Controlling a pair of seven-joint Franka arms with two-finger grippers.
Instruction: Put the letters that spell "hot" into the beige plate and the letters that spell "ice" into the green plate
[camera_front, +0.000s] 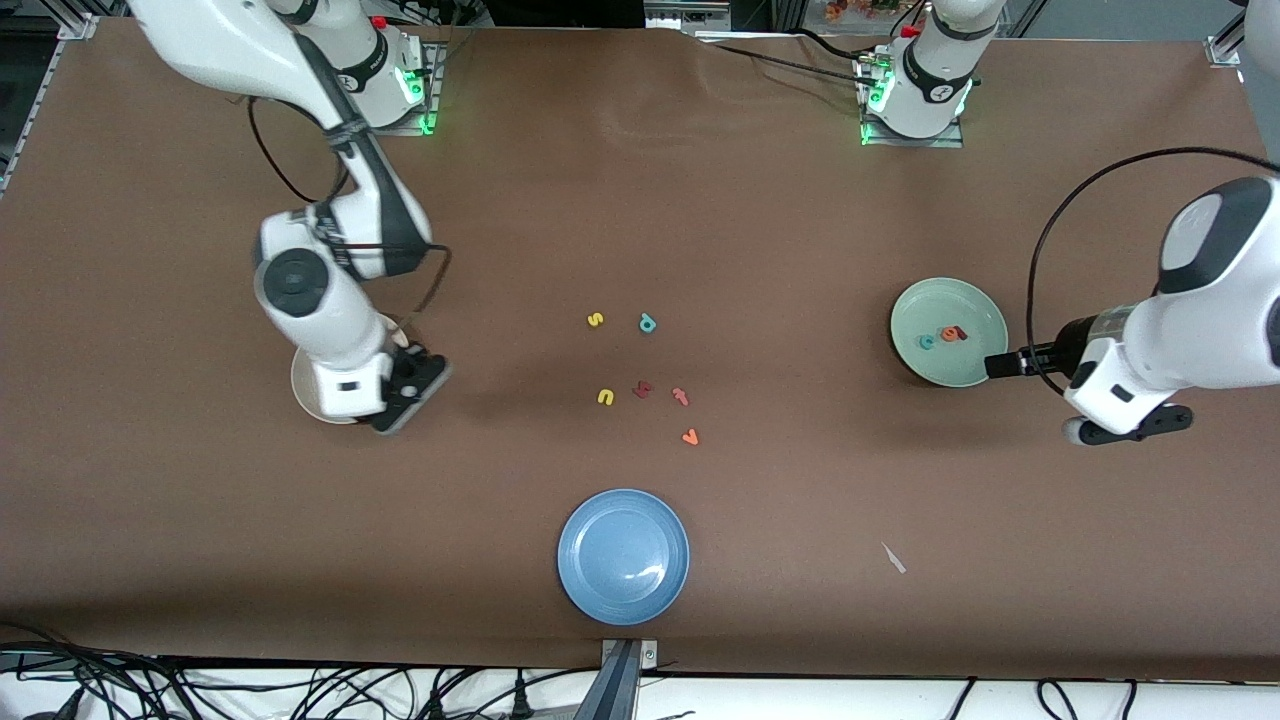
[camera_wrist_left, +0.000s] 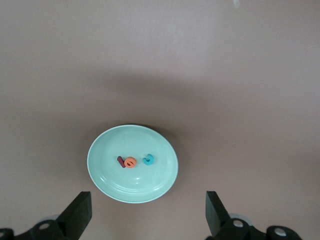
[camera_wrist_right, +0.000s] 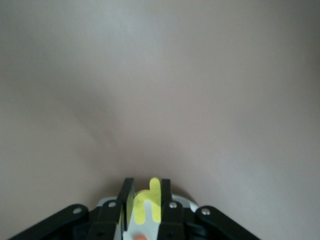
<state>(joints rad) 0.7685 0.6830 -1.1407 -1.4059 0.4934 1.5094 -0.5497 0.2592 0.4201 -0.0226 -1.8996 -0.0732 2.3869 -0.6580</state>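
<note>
My right gripper (camera_front: 408, 388) hangs over the beige plate (camera_front: 303, 385), which its hand mostly hides. In the right wrist view this gripper (camera_wrist_right: 146, 187) is shut on the yellow "h" (camera_wrist_right: 146, 205), and a pale edge of the plate (camera_wrist_right: 186, 201) shows under the fingers. The green plate (camera_front: 960, 295) holds the teal "c" (camera_front: 927, 341), the orange "e" (camera_front: 948, 334) and the dark red "i" (camera_front: 961, 331). My left gripper (camera_front: 1130, 428) is open and empty over bare table beside that plate. The left wrist view shows the gripper (camera_wrist_left: 146, 207), the plate (camera_wrist_left: 135, 187), "i" (camera_wrist_left: 120, 161), "e" (camera_wrist_left: 130, 162) and "c" (camera_wrist_left: 148, 159).
Loose letters lie mid-table: a yellow "s" (camera_front: 595, 320), teal "p" (camera_front: 647, 323), yellow "u" (camera_front: 604, 397), a dark red letter (camera_front: 643, 389), pinkish "t" (camera_front: 680, 396) and orange "v" (camera_front: 689, 436). A blue plate (camera_front: 623, 556) sits nearest the front camera. A white scrap (camera_front: 893, 558) lies beside it.
</note>
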